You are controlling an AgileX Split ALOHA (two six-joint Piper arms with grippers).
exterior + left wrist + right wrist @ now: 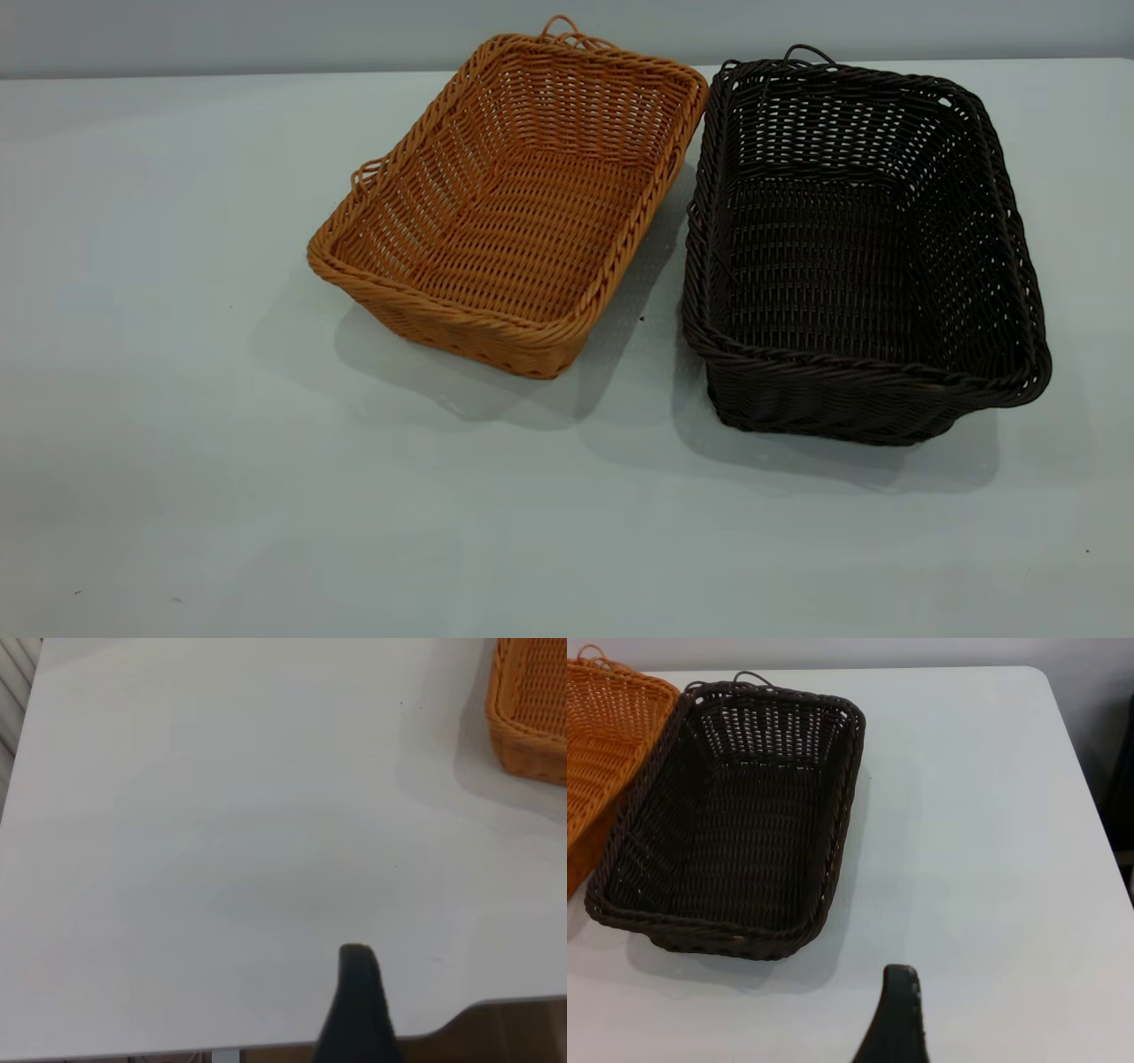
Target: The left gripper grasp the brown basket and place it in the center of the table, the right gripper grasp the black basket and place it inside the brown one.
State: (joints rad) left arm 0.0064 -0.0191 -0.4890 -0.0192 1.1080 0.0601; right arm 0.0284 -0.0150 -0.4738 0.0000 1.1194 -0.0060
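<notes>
Two baskets sit upright and side by side toward the far edge of the table (177,399) — the brown basket (509,199) skewed at an angle on the left, the black basket (864,248) on the right, their far corners almost touching. Neither arm shows in the exterior view. Each wrist view shows only one dark fingertip — the left gripper (359,992) over bare tabletop near an edge, the right gripper (895,1014) just short of the black basket — so I cannot tell how either pair of jaws stands.
</notes>
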